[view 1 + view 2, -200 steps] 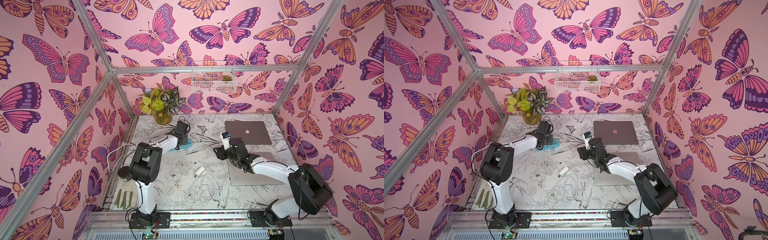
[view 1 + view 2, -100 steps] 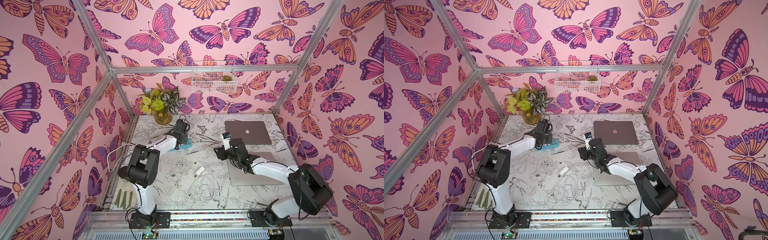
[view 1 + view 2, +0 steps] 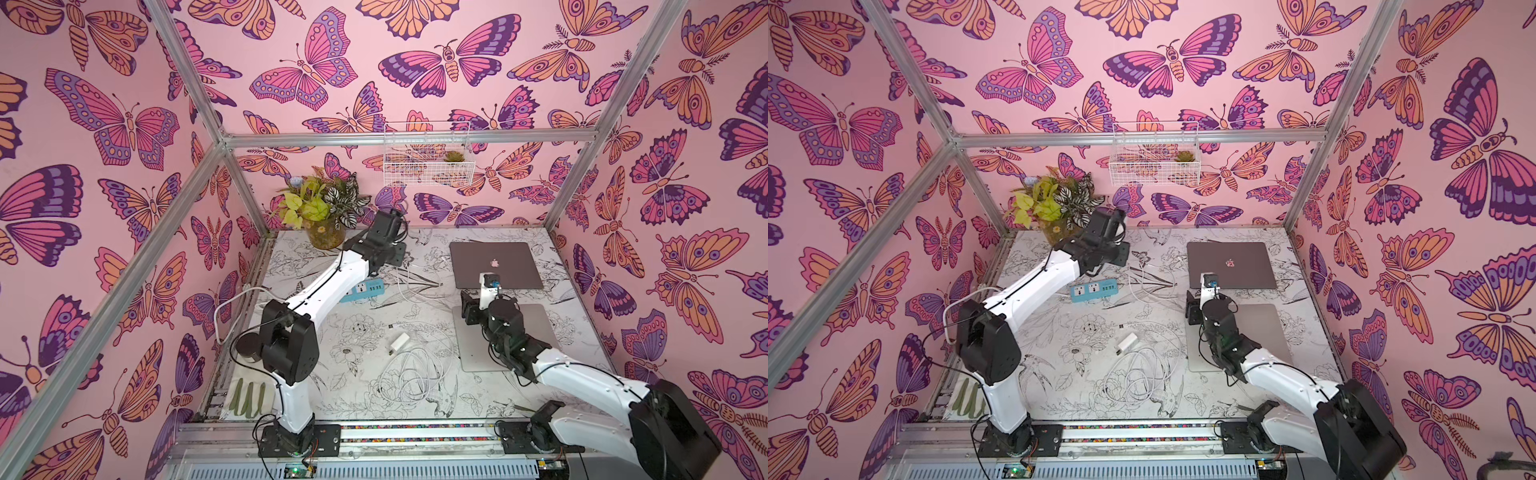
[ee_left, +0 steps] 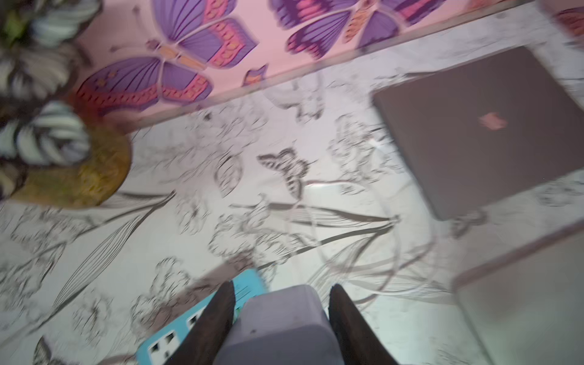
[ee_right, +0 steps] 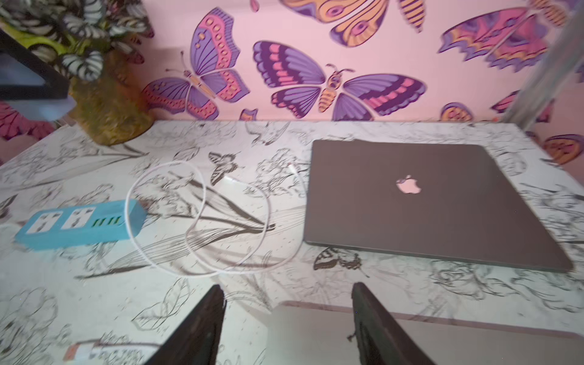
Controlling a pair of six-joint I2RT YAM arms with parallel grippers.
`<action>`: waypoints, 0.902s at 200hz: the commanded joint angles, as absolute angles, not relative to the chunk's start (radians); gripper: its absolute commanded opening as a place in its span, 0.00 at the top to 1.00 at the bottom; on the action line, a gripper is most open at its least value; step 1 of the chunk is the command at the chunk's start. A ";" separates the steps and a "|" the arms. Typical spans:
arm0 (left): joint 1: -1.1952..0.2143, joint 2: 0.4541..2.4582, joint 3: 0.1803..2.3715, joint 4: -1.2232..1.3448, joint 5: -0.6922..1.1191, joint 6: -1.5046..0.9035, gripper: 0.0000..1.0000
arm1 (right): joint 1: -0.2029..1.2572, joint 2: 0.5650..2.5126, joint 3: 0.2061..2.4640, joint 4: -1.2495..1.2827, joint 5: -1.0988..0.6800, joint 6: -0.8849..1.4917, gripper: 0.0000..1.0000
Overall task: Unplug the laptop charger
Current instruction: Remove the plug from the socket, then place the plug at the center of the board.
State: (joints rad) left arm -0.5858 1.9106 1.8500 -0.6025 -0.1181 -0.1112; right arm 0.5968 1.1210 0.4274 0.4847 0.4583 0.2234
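"While the left gripper (image 4: 282, 286) pinches the charger (image 4: 278, 325) above the strip (image 5: 79, 224), is it out?"

"Looks so. Both sockets (image 5: 77, 218) show bare and the charger hangs clear of them."

"And the right gripper (image 5: 287, 286)?"

"Spread wide, holding nothing, near the laptop (image 5: 426, 202)."

"What now?"

"I'd carry the charger off slowly. Watch the cable (image 5: 126, 218) lying across the strip's end, so it neither drags the strip nor tugs at the laptop. Then rest it on bare table (image 5: 79, 284) before letting go."
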 commanded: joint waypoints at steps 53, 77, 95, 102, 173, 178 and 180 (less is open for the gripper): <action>-0.661 2.485 2.522 -1.206 0.122 -0.109 0.75 | 0.601 1.145 0.428 0.534 0.577 0.232 0.35; -0.660 2.515 2.529 -1.204 0.126 -0.114 0.73 | 0.601 1.146 0.422 0.542 0.581 0.234 0.35; -0.659 2.542 2.536 -1.206 0.136 -0.112 0.73 | 0.601 1.153 0.422 0.543 0.581 0.240 0.35; -0.658 2.551 2.537 -1.205 0.135 -0.113 0.73 | 0.601 1.156 0.423 0.544 0.577 0.242 0.35; -0.638 2.651 2.595 -1.178 0.163 -0.104 0.62 | 0.601 1.181 0.440 0.530 0.561 0.250 0.35; -0.637 2.654 2.595 -1.176 0.165 -0.103 0.62 | 0.601 1.181 0.441 0.527 0.560 0.251 0.35; -0.637 2.655 2.595 -1.175 0.166 -0.102 0.62 | 0.601 1.182 0.441 0.528 0.559 0.251 0.35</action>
